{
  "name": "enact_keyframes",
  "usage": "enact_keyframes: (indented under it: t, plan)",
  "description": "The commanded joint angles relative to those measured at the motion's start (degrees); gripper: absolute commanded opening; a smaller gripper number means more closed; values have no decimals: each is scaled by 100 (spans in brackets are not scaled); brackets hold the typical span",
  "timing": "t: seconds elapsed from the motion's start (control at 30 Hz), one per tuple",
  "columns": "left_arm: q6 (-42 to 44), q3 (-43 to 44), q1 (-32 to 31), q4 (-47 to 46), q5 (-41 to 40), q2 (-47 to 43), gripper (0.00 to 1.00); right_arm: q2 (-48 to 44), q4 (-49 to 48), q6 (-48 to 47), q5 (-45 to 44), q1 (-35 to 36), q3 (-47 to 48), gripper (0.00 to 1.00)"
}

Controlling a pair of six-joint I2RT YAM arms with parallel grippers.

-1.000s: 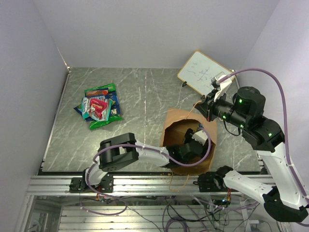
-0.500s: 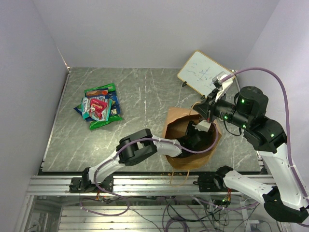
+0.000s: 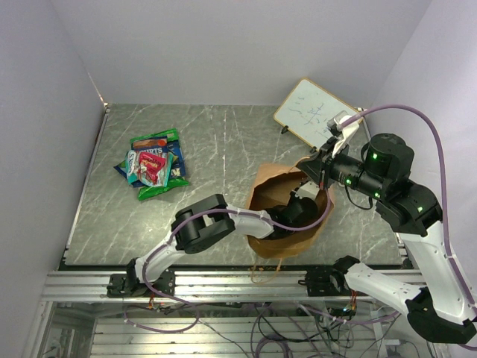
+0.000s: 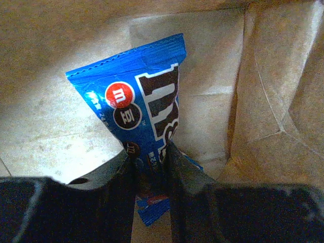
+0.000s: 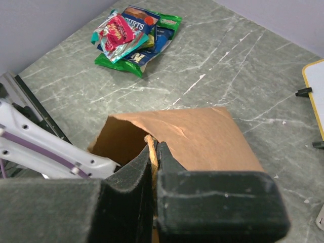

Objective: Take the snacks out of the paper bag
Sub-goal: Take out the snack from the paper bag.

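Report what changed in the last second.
The left arm moved down, driving the left gripper deeper into the paper bag, where it now clamps a blue packet; the bag shifted slightly. The right gripper kept pinching the bag's handle; the snack pile and whiteboard stayed.

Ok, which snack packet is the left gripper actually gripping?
The blue packet, pinched in the left gripper inside the paper bag. The other packets lie piled on the table, outside the bag.

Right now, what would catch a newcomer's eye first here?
A blue candy packet stands out inside the paper bag, held by the left gripper, jaws shut on it. The right gripper pinches the bag's handle, and a bright snack pile lies far left on the table.
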State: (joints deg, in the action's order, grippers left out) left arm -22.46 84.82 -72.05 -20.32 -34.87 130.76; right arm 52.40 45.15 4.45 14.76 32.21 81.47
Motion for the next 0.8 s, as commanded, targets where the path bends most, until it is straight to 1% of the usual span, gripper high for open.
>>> enact_keyframes:
  t: [0.0, 0.1, 0.27, 0.5, 0.77]
  plan:
    - [-513, -585, 25, 214, 634, -869, 20, -138, -255, -137, -24, 9, -195, 0]
    - [-751, -863, 16, 516, 1117, -1338, 16, -238, -370, -161, -94, 14, -343, 0]
    - [-895, -1300, -2, 1142, 1708, -2148, 15, -486, -555, -256, -289, 14, -665, 0]
    - [-555, -1682, -1, 2417, 1870, -3214, 12, -805, -841, -321, -550, 14, -1030, 0]
    - [-412, -1885, 0, 3438, 2352, -4711, 10, -956, -1236, -247, -841, 14, -1423, 0]
